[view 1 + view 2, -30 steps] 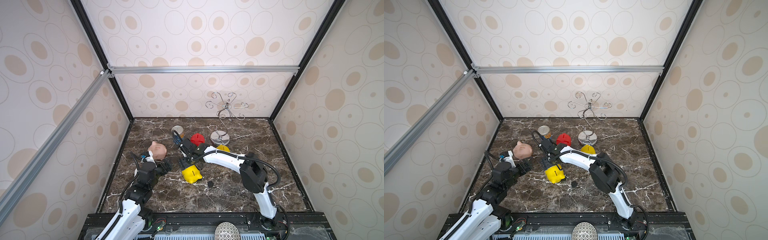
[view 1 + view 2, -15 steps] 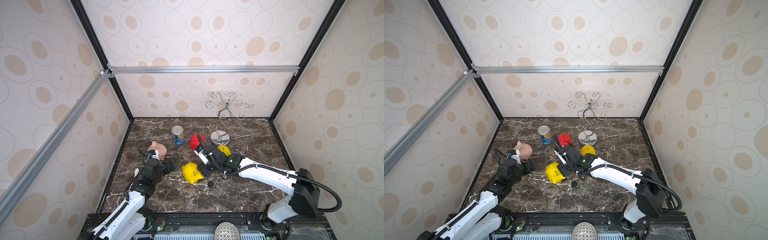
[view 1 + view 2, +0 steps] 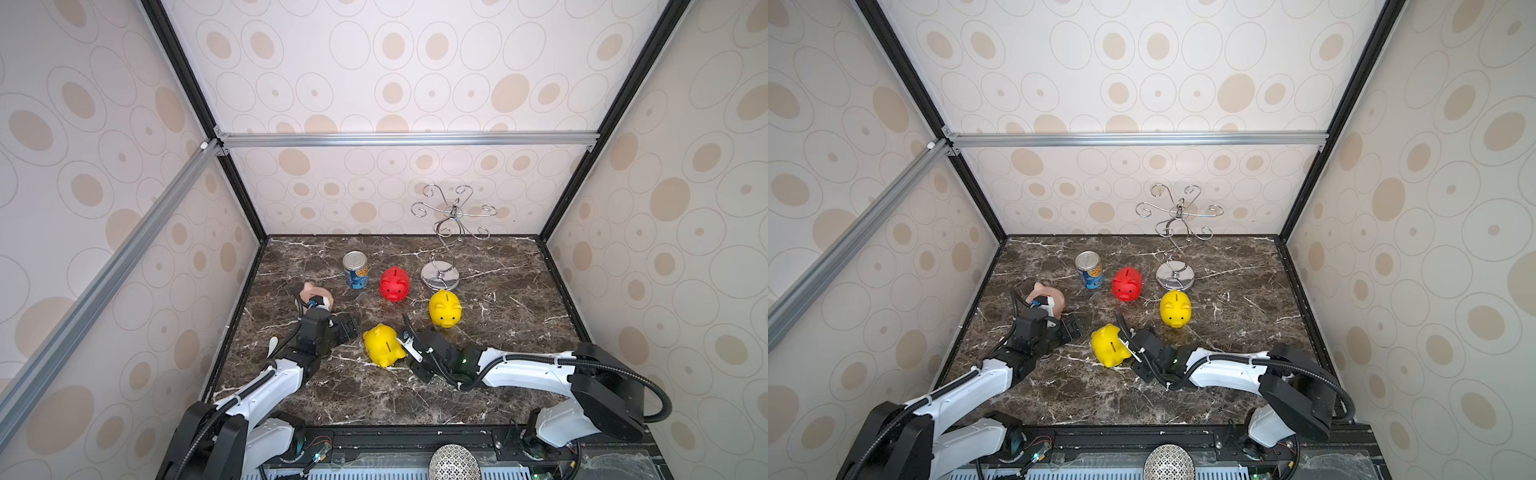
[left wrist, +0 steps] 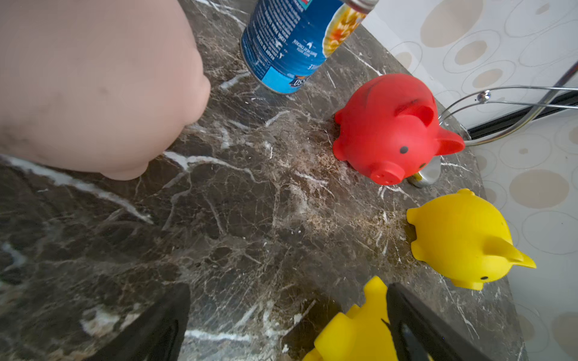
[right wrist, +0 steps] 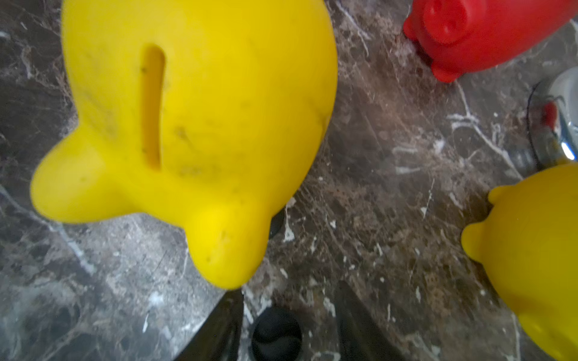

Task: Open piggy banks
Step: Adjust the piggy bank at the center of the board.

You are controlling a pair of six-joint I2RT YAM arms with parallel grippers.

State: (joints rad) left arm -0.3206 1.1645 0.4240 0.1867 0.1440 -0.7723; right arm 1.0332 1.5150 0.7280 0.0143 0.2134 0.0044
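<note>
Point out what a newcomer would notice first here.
Against the dark marble table, bright colours stand out: a red pig beside a blue tin can at the back, and a yellow pig upright in front of a silver wire stand. At front centre a second yellow pig lies tipped over between the left claw and right claw. A pale pink pig peeks from behind the left arm.

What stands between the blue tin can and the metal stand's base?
The red piggy bank, apart from tin can and stand base, in both top views.
</note>
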